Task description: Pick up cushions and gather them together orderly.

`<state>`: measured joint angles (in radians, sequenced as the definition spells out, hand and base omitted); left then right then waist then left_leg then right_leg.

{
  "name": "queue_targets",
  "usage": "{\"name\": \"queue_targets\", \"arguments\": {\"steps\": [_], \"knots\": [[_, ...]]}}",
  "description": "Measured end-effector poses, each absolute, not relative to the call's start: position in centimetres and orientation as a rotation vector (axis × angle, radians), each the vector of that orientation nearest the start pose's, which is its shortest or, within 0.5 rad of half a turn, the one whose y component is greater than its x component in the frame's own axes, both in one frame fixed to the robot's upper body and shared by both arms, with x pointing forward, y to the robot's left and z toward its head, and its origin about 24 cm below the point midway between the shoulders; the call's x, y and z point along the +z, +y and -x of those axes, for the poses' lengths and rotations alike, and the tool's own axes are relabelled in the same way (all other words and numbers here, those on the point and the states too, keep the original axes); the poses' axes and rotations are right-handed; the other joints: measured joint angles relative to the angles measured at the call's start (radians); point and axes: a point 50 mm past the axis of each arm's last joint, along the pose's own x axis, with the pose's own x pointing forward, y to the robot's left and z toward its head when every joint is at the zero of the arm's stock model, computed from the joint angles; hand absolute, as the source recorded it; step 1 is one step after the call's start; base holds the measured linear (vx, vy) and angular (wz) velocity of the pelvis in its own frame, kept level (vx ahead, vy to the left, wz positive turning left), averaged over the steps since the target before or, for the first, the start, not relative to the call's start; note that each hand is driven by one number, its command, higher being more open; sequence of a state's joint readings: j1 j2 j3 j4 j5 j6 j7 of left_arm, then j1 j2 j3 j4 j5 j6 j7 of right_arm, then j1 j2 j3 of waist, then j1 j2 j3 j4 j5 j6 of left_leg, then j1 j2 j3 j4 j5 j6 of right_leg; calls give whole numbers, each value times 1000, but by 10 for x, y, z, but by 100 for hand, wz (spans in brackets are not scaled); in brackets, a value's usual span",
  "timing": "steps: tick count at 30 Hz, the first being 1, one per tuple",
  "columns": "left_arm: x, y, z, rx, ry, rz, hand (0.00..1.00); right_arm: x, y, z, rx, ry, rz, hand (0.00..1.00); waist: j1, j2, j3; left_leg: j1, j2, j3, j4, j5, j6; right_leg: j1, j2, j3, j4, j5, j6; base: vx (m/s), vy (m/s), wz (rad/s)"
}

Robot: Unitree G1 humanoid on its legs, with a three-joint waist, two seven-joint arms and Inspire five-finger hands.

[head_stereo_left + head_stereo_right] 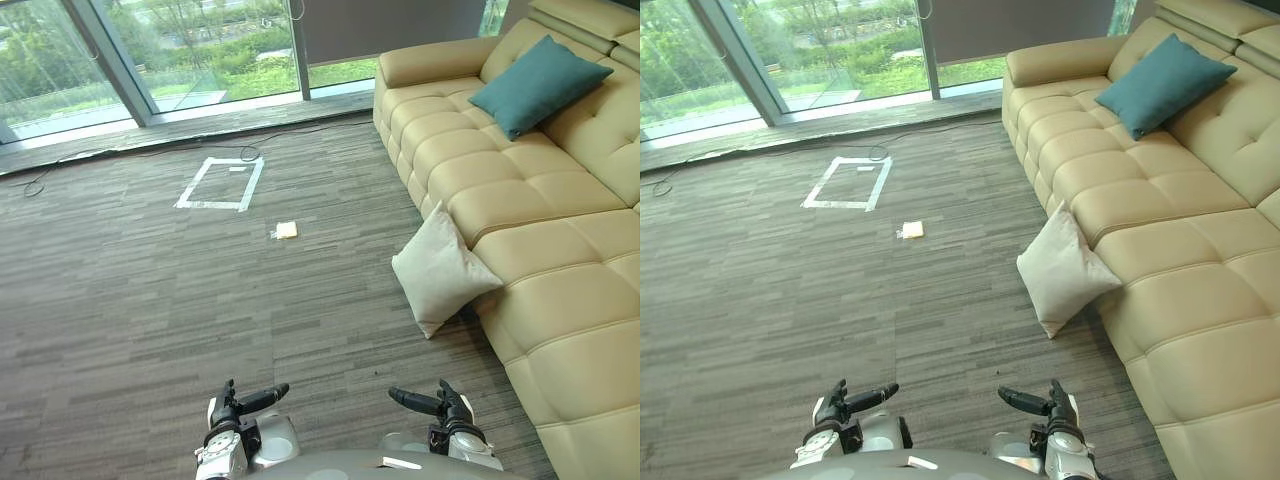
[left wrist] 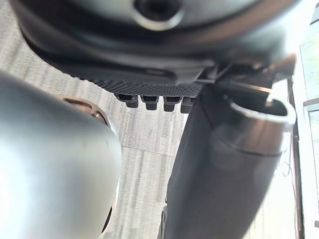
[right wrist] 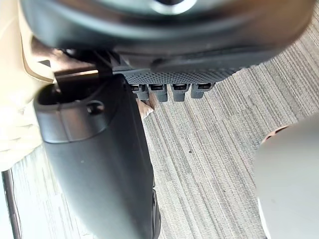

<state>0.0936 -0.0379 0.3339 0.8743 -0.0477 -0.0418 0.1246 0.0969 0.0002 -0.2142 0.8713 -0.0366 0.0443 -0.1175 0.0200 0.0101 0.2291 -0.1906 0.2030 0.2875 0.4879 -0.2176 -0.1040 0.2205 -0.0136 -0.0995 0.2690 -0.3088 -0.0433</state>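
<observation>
A cream cushion lies on the carpet, tipped on one corner and leaning against the front of the beige sofa. A teal cushion rests on the sofa's seat, propped against the backrest at the far end. My left hand and right hand hover low in front of me, well short of the cream cushion. Both are open and hold nothing, thumbs pointing toward each other. The left wrist view shows the left hand over carpet, and the right wrist view shows the right hand likewise.
A white tape rectangle marks the carpet toward the windows, with a small pale yellow scrap nearer me. Glass windows run along the far wall. The sofa takes up the right side.
</observation>
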Motion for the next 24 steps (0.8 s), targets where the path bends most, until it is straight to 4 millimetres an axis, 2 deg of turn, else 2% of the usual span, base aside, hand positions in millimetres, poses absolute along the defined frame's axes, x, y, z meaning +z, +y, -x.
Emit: {"name": "queue_targets", "arguments": {"steps": [3, 4, 5, 6, 7, 8, 9, 11, 13, 14, 16, 17, 18, 19, 20, 22, 23, 24], "knots": [[-145, 197, -118, 482, 915, 167, 100, -150, -190, -113, -322, 1025, -9, 100, 10, 0, -3, -37, -21, 1, -88, 47, 9, 45, -31, 62, -23, -43, 54, 457, 273, -66], [-145, 198, -117, 493, 913, 177, 100, -151, -189, -110, -323, 1034, -13, 100, 25, -7, -10, -37, -28, 3, -57, 109, 60, 63, -51, 102, -14, -83, 80, 659, 413, -95], [-145, 204, -115, 502, 917, 161, 100, -154, -183, -103, -318, 1056, -28, 100, 28, -33, -42, -44, -55, 23, -5, 109, 73, 60, -90, 131, 22, -108, 114, 673, 413, -80], [-145, 209, -115, 506, 921, 147, 100, -155, -180, -101, -316, 1064, -36, 100, 24, -58, -57, -37, -75, 40, -3, 83, 80, 37, -119, 136, 67, -106, 119, 557, 347, -54], [-145, 213, -114, 512, 929, 135, 100, -156, -173, -100, -304, 1067, -51, 100, 24, -84, -74, -24, -90, 71, -1, 57, 99, -12, -147, 150, 154, -94, 139, 542, 367, -46], [-145, 217, -114, 518, 936, 124, 100, -156, -167, -102, -277, 1066, -52, 100, 24, -99, -78, 9, -97, 102, 1, 24, 126, -73, -166, 169, 301, -46, 160, 527, 373, -53], [-145, 217, -115, 518, 940, 122, 100, -155, -167, -104, -265, 1057, -45, 100, 24, -101, -72, 35, -98, 119, -7, 13, 136, -105, -174, 177, 376, -17, 168, 487, 364, -53], [-148, 215, -113, 518, 965, 121, 100, -152, -170, -112, -259, 1028, -35, 100, 27, -88, -62, 148, -101, 156, -67, 0, 139, -185, -184, 156, 553, -8, 176, 459, 325, -75], [-149, 211, -113, 501, 972, 114, 100, -148, -170, -118, -263, 990, -34, 100, 24, -74, -58, 246, -98, 189, -145, -4, 132, -256, -184, 86, 611, -16, 163, 379, 183, -74], [-149, 209, -115, 478, 971, 104, 100, -145, -168, -124, -262, 960, -39, 100, 18, -73, -56, 307, -97, 216, -206, -16, 112, -327, -186, -10, 605, -24, 147, 322, 69, -51], [-150, 206, -116, 452, 981, 96, 100, -145, -168, -129, -255, 958, -34, 100, 13, -68, -50, 367, -94, 249, -249, -14, 109, -387, -181, -122, 534, -42, 109, 369, 8, -49], [-151, 204, -115, 438, 988, 90, 100, -144, -170, -131, -255, 950, -28, 100, 4, -63, -48, 391, -93, 256, -267, -14, 108, -413, -177, -175, 486, -44, 104, 276, -23, -28], [-151, 204, -114, 429, 994, 80, 100, -143, -171, -132, -255, 946, -23, 100, -4, -61, -46, 405, -95, 256, -277, -12, 104, -428, -166, -199, 435, -39, 95, 341, -90, -6], [-152, 206, -112, 416, 1004, 69, 100, -145, -173, -129, -260, 957, -18, 100, -12, -71, -48, 430, -111, 249, -287, -13, 81, -424, -133, -202, 262, 93, 10, 362, -124, 9], [-154, 202, -112, 406, 1017, 77, 100, -145, -177, -129, -264, 961, -10, 100, -23, -59, -40, 448, -104, 242, -286, -22, 57, -409, -128, -204, 272, 95, -14, 430, -141, 3], [-157, 191, -106, 389, 1039, 91, 100, -146, -193, -122, -319, 980, -4, 100, -22, -8, -41, 438, -57, 237, -214, -13, 38, -375, -95, -209, 238, 86, -22, 342, -154, -8], [-157, 192, -107, 380, 1038, 81, 100, -146, -195, -121, -339, 982, -11, 100, -26, -5, -39, 392, -25, 213, -97, 1, 24, -353, -88, -211, 214, 72, -24, 316, -192, -4], [-157, 192, -107, 380, 1037, 78, 100, -146, -195, -122, -340, 981, -13, 100, -27, -4, -36, 374, -13, 200, -42, 9, 26, -341, -87, -212, 204, 68, -26, 282, -197, 0]]}}
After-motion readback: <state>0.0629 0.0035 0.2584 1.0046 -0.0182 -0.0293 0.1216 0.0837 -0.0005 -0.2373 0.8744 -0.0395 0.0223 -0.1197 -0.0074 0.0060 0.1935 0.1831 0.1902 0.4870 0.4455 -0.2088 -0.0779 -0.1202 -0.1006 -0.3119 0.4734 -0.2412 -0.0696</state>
